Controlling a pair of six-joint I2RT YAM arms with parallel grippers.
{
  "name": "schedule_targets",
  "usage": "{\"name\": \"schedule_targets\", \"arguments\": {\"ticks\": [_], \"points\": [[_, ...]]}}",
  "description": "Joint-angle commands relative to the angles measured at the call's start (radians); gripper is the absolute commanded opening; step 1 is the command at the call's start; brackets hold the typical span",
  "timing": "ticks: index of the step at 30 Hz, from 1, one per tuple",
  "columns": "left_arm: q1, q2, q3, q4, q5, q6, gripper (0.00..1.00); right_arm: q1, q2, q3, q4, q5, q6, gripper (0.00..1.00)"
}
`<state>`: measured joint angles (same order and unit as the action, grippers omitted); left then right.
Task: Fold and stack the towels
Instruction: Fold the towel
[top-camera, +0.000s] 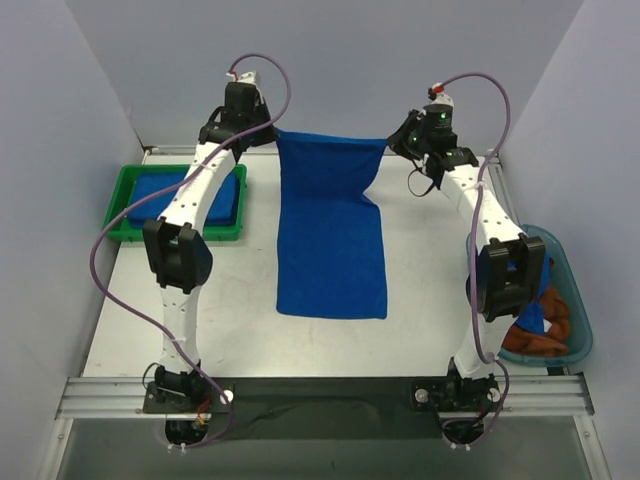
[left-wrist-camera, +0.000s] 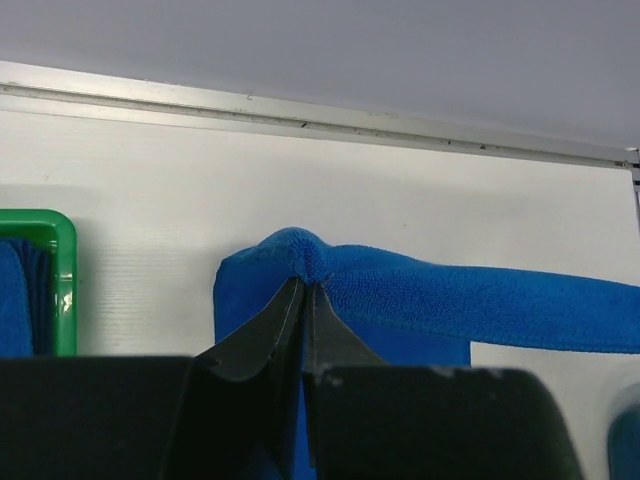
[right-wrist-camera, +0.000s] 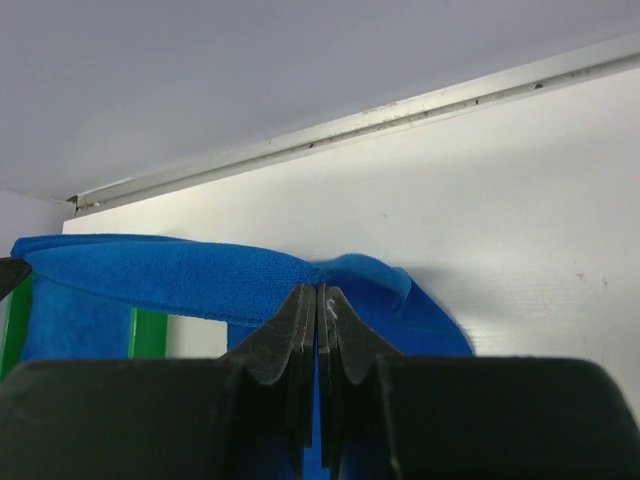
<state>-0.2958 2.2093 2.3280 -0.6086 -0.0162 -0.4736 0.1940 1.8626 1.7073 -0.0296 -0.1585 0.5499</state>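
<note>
**Fingers (left-wrist-camera: 262, 338) pinched shut on two corners of one royal blue rectangular terry towel (top-camera: 330, 250)**

Left gripper (left-wrist-camera: 303, 287) has its black fingers clenched on one far corner of the towel. Right gripper (right-wrist-camera: 317, 292) clamps the other far corner the same way, and the fabric bunches above each pair of tips. Between them the towel's far edge hangs lifted in a stretched band. Its near half lies flat on the white table (top-camera: 430, 280), midway between the two arms.

Counted: two grippers, one spread towel, one green plastic tray (top-camera: 130, 234) and one translucent teal plastic bin (top-camera: 583, 330). Folded blue cloth (top-camera: 148, 195) fills the tray; I cannot tell how many layers. One rust-brown terry towel (top-camera: 548, 338) lies crumpled in the bin beside a scrap of blue cloth (top-camera: 533, 318).

Only the top view shows the bin and the towel's flat near half in full. Only the wrist views show the pinches close up.
</note>
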Motion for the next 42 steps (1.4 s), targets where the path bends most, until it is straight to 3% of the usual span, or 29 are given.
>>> {"name": "schedule_targets", "arguments": {"ticks": [1,14,28,35,42], "points": [[0.030,-0.051,-0.002,0.102,0.044,0.018,0.03,-0.025,-0.003,0.058,0.071,0.014,-0.060,0.00],[0.040,-0.089,-0.107,0.142,0.085,0.012,0.03,-0.038,0.007,0.068,0.122,-0.039,-0.163,0.00],[0.052,-0.293,-0.374,0.153,0.110,-0.016,0.03,-0.036,-0.175,-0.238,0.090,-0.087,-0.081,0.00],[0.047,-0.424,-0.582,0.158,0.205,-0.085,0.02,-0.033,-0.304,-0.363,0.048,-0.116,-0.030,0.00],[0.017,-0.624,-0.907,0.182,0.228,-0.158,0.03,-0.022,-0.472,-0.567,0.000,-0.157,0.024,0.00]]}}
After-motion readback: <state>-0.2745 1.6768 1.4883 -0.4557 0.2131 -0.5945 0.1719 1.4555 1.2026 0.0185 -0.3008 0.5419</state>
